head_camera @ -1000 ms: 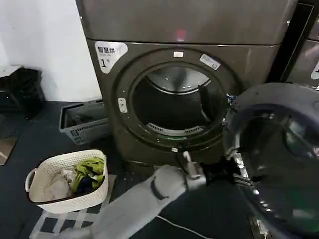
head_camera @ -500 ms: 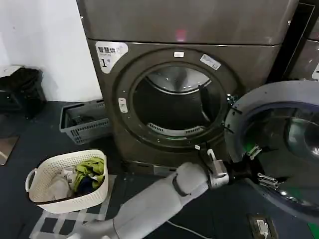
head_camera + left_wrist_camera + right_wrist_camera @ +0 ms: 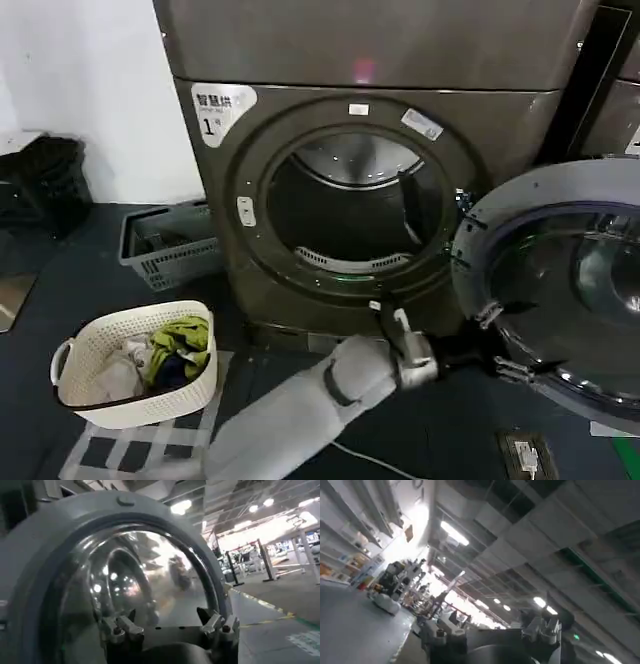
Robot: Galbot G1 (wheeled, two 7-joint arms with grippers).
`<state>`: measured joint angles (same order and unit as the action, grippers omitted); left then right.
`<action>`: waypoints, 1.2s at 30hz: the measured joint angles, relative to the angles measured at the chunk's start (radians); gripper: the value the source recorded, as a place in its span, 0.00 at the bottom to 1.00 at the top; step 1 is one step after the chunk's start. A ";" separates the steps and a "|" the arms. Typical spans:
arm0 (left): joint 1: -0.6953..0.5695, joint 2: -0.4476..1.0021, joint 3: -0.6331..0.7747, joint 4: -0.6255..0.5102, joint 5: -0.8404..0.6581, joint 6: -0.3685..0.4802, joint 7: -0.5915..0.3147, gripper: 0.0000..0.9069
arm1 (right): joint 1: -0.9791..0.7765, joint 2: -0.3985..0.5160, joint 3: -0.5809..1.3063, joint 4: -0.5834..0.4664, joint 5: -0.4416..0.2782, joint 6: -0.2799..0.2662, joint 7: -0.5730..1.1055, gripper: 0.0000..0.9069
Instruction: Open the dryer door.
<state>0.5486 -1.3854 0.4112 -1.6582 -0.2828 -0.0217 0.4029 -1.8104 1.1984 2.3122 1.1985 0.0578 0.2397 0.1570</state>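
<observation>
- The room is a laundry corner with a dark floor and a white wall; in the head view the dryer stands square ahead, its label marked "1" at the upper left of the front and its round drum opening uncovered.
- The dryer door hangs swung out to the right on its hinge side, grey inner face and glass turned toward the camera, so the task looks done or nearly so.
- A white laundry basket with clothes sits on the floor at the lower left, and a grey crate rests against the wall beside the machine; both are well away from the door's swing.
- The left arm reaches low across the front of the machine, and the left end effector sits at the door's lower near rim, a sensible place to push or pull the door around its hinge.
- Its fingers are spread with a gap between them; they are at the rim, but I cannot tell whether they touch it.
- In the left wrist view the door's grey ring and curved glass rise just beyond the left end effector; the fingers stand apart, clasping nothing.
- In the right wrist view the right end effector points up at a ceiling with strip lights, parked away from the work, its fingers spread and holding nothing.
</observation>
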 joint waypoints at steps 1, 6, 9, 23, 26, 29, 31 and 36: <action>0.009 0.020 -0.006 -0.016 0.024 -0.009 -0.005 1.00 | -0.002 -0.003 0.000 -0.003 0.002 -0.001 0.001 1.00; 0.053 0.135 -0.045 -0.084 0.180 -0.042 -0.013 1.00 | -0.017 -0.024 0.007 -0.024 0.024 -0.005 -0.015 1.00; 0.081 0.215 -0.081 -0.121 0.264 -0.044 0.024 1.00 | -0.022 -0.039 0.012 -0.044 0.020 0.015 -0.049 1.00; 0.216 0.620 -0.353 -0.258 0.595 -0.218 0.080 1.00 | 0.014 -0.044 -0.030 -0.007 0.127 -0.017 -0.136 1.00; 0.274 0.713 -0.436 -0.258 0.670 -0.318 0.070 1.00 | 0.024 -0.041 -0.042 0.013 0.137 -0.020 -0.144 1.00; 0.332 0.802 -0.510 -0.244 0.758 -0.425 0.037 1.00 | 0.033 -0.038 -0.053 0.035 0.142 -0.020 -0.152 1.00; 0.365 0.854 -0.557 -0.222 0.822 -0.516 0.004 1.00 | 0.041 -0.035 -0.063 0.048 0.155 -0.019 -0.157 1.00; 0.412 0.952 -0.647 -0.159 1.038 -0.710 -0.065 1.00 | 0.058 -0.027 -0.090 0.072 0.200 -0.002 -0.170 1.00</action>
<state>0.9609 -0.4334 -0.2363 -1.8176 0.7554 -0.7318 0.3379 -1.7526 1.1716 2.2219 1.2709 0.2577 0.2375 -0.0134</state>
